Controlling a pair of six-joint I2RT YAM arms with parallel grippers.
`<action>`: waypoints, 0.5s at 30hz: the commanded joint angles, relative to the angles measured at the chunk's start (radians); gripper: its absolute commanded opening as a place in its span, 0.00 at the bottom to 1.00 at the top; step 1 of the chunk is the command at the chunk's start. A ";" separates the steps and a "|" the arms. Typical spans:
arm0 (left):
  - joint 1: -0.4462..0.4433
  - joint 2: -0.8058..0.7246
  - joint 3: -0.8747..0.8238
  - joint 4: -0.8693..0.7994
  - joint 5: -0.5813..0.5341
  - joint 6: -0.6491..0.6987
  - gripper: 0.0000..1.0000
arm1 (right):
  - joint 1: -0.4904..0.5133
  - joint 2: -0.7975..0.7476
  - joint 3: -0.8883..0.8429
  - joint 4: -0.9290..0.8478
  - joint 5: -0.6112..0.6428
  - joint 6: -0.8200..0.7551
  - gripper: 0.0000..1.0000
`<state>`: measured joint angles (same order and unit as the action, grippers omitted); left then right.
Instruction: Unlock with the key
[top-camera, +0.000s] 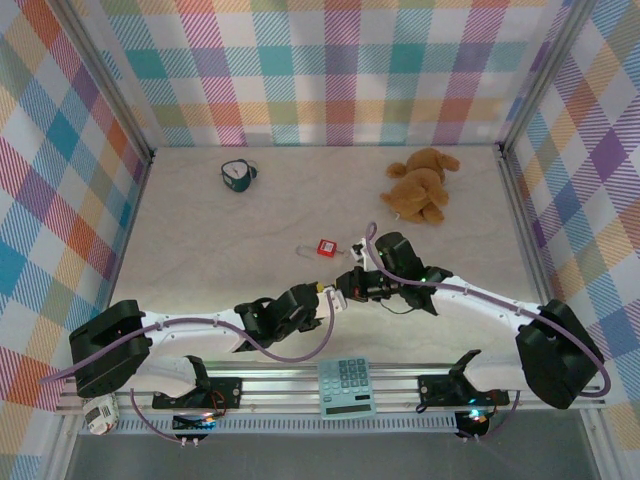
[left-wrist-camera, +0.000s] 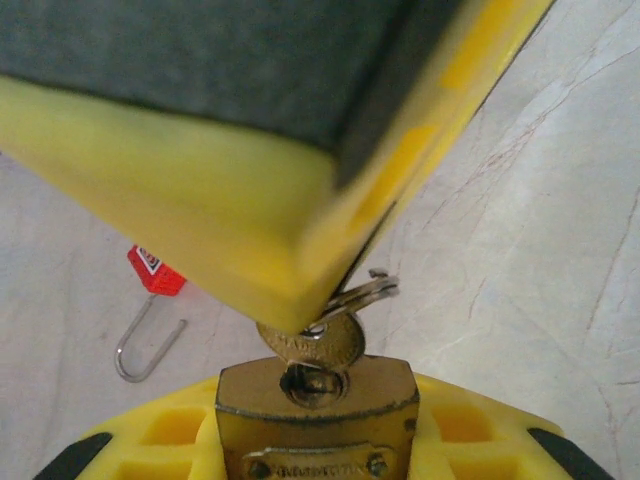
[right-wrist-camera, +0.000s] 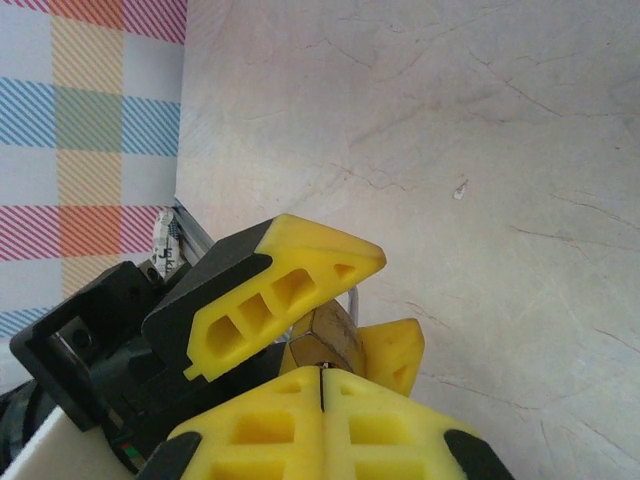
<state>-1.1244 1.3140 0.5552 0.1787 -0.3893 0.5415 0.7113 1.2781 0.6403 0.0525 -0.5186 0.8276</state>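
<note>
The inserted key (left-wrist-camera: 312, 343) is being pinched by the closed right gripper (right-wrist-camera: 322, 380), at 12 o'clock of the padlock (right-wrist-camera: 323, 346), which is being clamped in the part-open left gripper (left-wrist-camera: 318, 425); turning is being awaited.

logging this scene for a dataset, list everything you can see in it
key: one, brass, in the brass padlock's keyhole
brass padlock: one, brass, near middle, between the left arm's jaws
red padlock: one, red with silver shackle, table centre
teddy bear: one, brown, far right
round object: one, teal and dark, far left, too small to identify
calculator: one, teal, near rail
table: one, beige
walls: plaid, multicoloured, around the table
left arm: one, black and white, yellow jaws shut on the brass padlock
right arm: one, black and white, yellow jaws shut on the key
</note>
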 joint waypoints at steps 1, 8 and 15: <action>-0.042 0.007 0.060 0.151 -0.034 0.060 0.00 | 0.007 0.025 -0.027 0.054 -0.020 0.057 0.02; -0.081 0.045 0.050 0.265 -0.103 0.117 0.00 | 0.011 0.049 -0.045 0.079 -0.033 0.123 0.01; -0.092 0.036 0.015 0.368 -0.135 0.163 0.00 | 0.014 0.052 -0.054 0.098 -0.043 0.157 0.01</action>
<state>-1.1812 1.3743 0.5365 0.2695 -0.5465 0.6708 0.7013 1.3064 0.5999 0.1188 -0.5358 0.9546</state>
